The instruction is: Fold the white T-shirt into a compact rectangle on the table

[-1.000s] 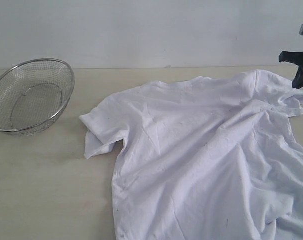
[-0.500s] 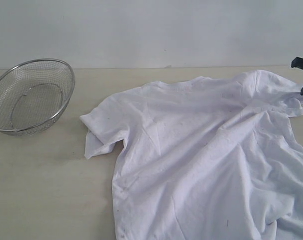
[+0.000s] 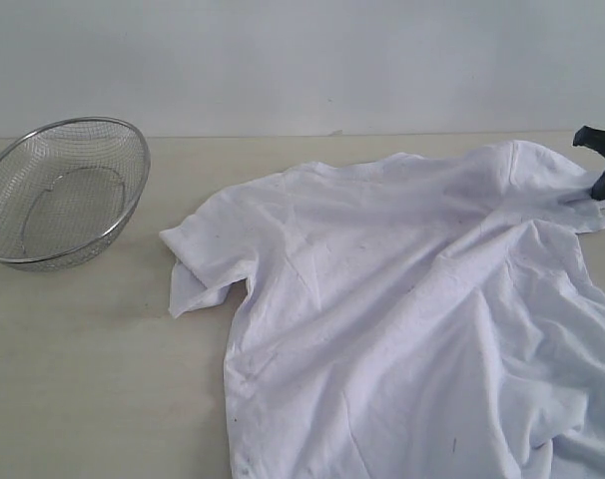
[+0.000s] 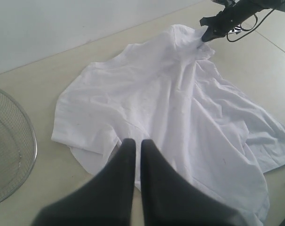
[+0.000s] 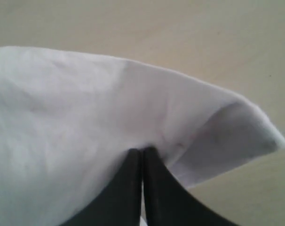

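Rumpled white T-shirt (image 3: 402,299) sprawled on bench (image 3: 83,349), 4 o'clock of mesh bowl (image 3: 58,190); right pincer (image 3: 600,185) pinched shut on sleeve (image 3: 552,170) at 2 o'clock; left pincer (image 4: 134,143) shut, empty. Best: tug sleeve low, outward, flattening wrinkles.

The right tool (image 3: 596,188) sits lower than 1 second ago, less of it in view, tip at a sleeve of the white T-shirt (image 3: 402,299)

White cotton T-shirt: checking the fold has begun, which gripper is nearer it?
Right. The right gripper pinches the T-shirt by one sleeve; the left gripper hangs shut, above it.
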Action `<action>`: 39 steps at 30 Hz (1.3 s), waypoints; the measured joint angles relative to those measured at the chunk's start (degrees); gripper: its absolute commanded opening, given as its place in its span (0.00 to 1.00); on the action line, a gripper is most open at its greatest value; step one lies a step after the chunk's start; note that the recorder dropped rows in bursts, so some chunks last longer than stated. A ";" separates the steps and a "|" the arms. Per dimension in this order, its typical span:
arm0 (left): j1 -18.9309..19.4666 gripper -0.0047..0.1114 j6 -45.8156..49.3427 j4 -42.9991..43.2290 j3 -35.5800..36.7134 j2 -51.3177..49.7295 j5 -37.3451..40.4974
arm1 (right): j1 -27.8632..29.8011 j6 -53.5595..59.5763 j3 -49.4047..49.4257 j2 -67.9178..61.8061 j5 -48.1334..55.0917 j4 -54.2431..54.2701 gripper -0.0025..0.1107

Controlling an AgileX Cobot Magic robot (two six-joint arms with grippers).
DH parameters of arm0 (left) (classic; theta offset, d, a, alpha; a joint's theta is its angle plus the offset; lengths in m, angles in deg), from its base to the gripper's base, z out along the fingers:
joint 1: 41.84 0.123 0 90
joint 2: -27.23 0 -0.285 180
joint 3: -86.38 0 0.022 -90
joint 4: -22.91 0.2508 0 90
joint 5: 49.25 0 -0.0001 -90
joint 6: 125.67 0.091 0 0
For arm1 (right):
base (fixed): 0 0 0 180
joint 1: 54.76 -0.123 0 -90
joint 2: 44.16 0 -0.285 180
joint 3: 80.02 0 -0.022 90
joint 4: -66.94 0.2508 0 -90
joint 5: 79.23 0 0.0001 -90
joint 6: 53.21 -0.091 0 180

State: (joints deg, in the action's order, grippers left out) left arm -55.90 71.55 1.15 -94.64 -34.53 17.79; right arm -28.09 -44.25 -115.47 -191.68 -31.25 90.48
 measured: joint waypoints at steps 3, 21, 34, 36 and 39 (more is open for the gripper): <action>0.00 0.08 0.00 0.00 0.00 0.00 0.00 | 0.00 0.00 0.00 -0.21 -0.14 0.00 0.02; 0.00 0.08 0.00 0.00 0.00 0.00 0.09 | 0.00 0.38 0.00 -0.26 -9.41 7.18 0.02; 0.00 0.08 0.00 0.00 0.00 0.00 0.41 | 4.25 6.96 0.83 3.39 3.98 6.37 0.02; 0.00 0.08 0.00 0.00 0.00 0.00 0.41 | 5.36 6.88 1.82 3.43 3.65 6.24 0.02; 0.00 0.08 0.00 0.00 0.00 0.00 0.41 | 5.63 6.88 4.15 3.43 1.66 6.61 0.02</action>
State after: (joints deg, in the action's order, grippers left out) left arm -55.90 71.55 1.15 -94.64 -34.53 18.20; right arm -22.46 -37.37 -111.31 -188.26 -29.59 97.09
